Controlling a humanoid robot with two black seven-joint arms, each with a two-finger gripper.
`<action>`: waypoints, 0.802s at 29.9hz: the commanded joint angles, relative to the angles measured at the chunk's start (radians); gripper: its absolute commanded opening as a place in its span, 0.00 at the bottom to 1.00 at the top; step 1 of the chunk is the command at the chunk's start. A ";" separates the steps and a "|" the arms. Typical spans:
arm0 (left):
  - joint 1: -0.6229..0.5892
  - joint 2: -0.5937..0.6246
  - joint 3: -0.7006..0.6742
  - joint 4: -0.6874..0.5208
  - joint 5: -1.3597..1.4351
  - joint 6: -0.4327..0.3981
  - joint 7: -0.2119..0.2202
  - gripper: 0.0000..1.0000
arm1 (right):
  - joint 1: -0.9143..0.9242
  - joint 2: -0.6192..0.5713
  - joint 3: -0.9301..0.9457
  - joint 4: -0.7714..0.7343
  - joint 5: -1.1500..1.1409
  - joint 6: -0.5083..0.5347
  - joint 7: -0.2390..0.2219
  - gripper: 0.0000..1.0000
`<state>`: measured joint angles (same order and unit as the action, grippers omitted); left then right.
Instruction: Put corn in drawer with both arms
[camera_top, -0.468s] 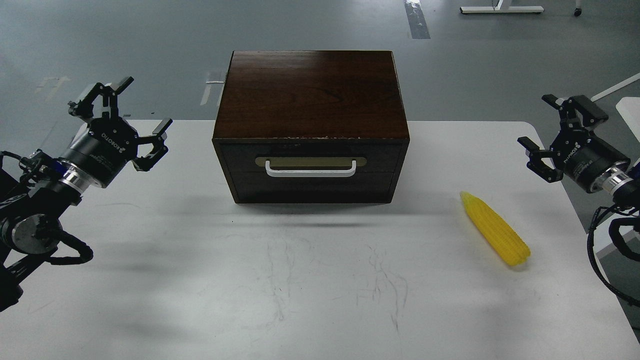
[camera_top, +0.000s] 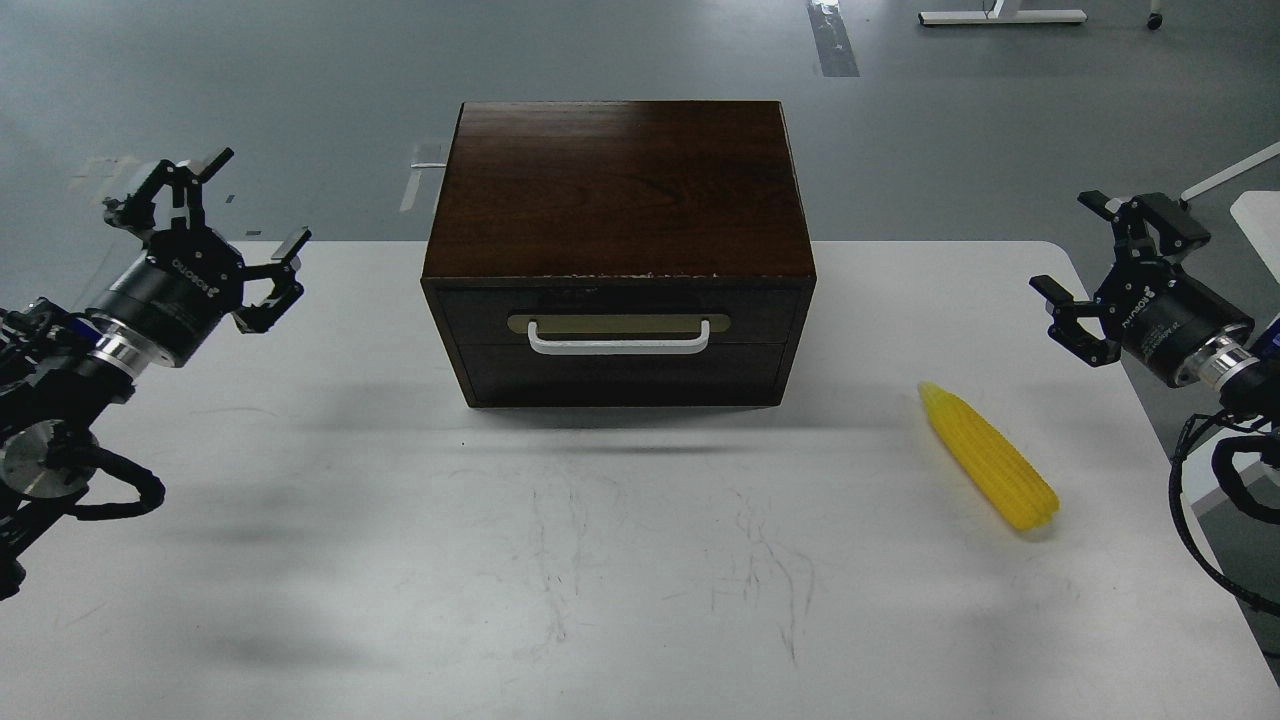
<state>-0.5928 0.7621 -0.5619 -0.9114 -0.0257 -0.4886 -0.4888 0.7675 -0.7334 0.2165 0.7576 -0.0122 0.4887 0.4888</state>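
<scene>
1. At the left edge of the frame the left arm (camera_top: 60, 380) comes in low and rises toward the upper right; its left hand (camera_top: 205, 225) hangs over the left end of the bench (camera_top: 640, 580) with its fingers (camera_top: 285, 250) spread wide and nothing between them; a silver ring sits at the wrist behind the black body.

2. In the upper centre stands the dark brown cabinet (camera_top: 615, 185), box-shaped, resting on the far part of the white bench; its top shows a reddish wood grain.

3. On the cabinet's front face, centre of the frame, the drawer (camera_top: 620, 345) is pushed fully in, flush with the frame around it; a white bar handle (camera_top: 619, 338) lies across a beige plate (camera_top: 618, 323) on the upper part of the drawer front; both hands are well apart from it.

4. Below the cabinet the bare bench surface carries faint grey scuff marks (camera_top: 760, 560) in the lower centre.

5. At centre right the corn (camera_top: 988, 456) lies flat on the bench, right of the cabinet and apart from it; its pointed tip aims to the upper left and its blunt end to the lower right; nothing touches it.

6. At the right edge the right arm (camera_top: 1225, 400) enters and reaches to the upper left; its right hand (camera_top: 1095, 265) hovers above and right of the corn, near the bench's right edge, fingers parted and empty.
</scene>
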 joint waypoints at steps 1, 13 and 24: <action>-0.044 0.023 -0.044 0.074 0.003 0.000 0.000 0.98 | 0.003 -0.001 0.015 -0.003 -0.002 0.000 0.000 1.00; -0.409 0.066 -0.056 -0.100 0.609 0.000 0.000 0.98 | 0.001 -0.001 0.020 -0.004 -0.002 0.000 0.000 1.00; -0.461 -0.053 -0.047 -0.632 1.485 0.000 0.000 0.98 | 0.003 -0.001 0.018 -0.020 -0.002 0.000 0.000 1.00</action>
<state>-1.0535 0.7712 -0.6163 -1.4569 1.1905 -0.4892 -0.4890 0.7692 -0.7349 0.2351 0.7390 -0.0138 0.4886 0.4887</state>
